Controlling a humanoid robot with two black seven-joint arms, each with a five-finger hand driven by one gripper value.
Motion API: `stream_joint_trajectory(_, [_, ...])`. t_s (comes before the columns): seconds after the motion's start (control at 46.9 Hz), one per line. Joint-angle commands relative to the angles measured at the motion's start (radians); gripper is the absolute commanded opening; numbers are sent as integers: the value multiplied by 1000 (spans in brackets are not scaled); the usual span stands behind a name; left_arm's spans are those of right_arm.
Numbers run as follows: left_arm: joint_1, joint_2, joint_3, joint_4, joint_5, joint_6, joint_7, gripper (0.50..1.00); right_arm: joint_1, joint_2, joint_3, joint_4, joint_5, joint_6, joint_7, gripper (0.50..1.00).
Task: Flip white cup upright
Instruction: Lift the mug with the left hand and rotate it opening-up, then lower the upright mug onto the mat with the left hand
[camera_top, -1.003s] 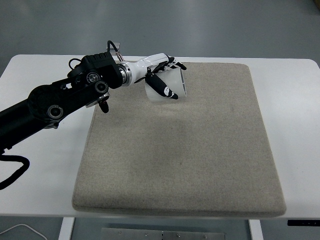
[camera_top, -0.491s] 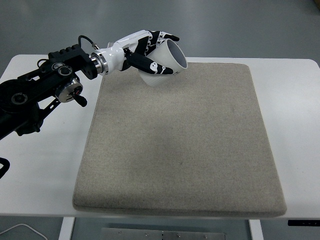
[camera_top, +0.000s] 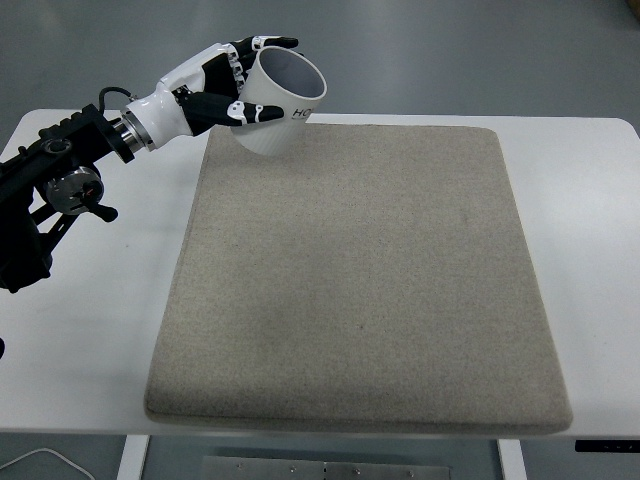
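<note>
A white cup hangs in the air over the far left corner of the beige mat. Its mouth points up and to the right, so it is tilted rather than upright. My left hand is shut on the cup, with black-tipped fingers wrapped across its side and others along the rim behind. The left arm comes in from the left edge over the white table. The right arm does not show.
The mat covers most of the white table, with bare table strips left and right. A cable lies at the bottom left below the table edge.
The left hand has lifted the cup off the mat and drawn it left and back, turning its mouth from sideways toward upward. The arm has pulled back to the left.
</note>
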Motion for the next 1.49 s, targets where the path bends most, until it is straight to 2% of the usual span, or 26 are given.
stream_joint_trajectory(0.0, [-2, -6, -10, 64, -29, -31, -37, 566, 0, 0, 0, 0, 0, 0, 0, 930])
stream_joint_trajectory(0.128, [-3, -6, -10, 131, -51, -31, -97, 568, 1, 0, 0, 0, 0, 0, 0, 930])
stream_joint_trajectory(0.256, [0, -10, -10, 178, -66, -31, -129, 572, 0, 0, 0, 0, 0, 0, 0, 930])
stream_joint_trajectory(0.448, [32, -12, -10, 179, -80, -31, -161, 581, 0, 0, 0, 0, 0, 0, 0, 930])
stream_joint_trajectory(0.811, [87, -15, -10, 175, -69, -31, -178, 587, 0, 0, 0, 0, 0, 0, 0, 930])
stream_joint_trajectory(1.024, [119, -69, -12, 171, -65, -31, -180, 587, 0, 0, 0, 0, 0, 0, 0, 930])
stream_joint_trajectory(1.472, [132, -102, -10, 173, -22, -31, -239, 587, 0, 0, 0, 0, 0, 0, 0, 930])
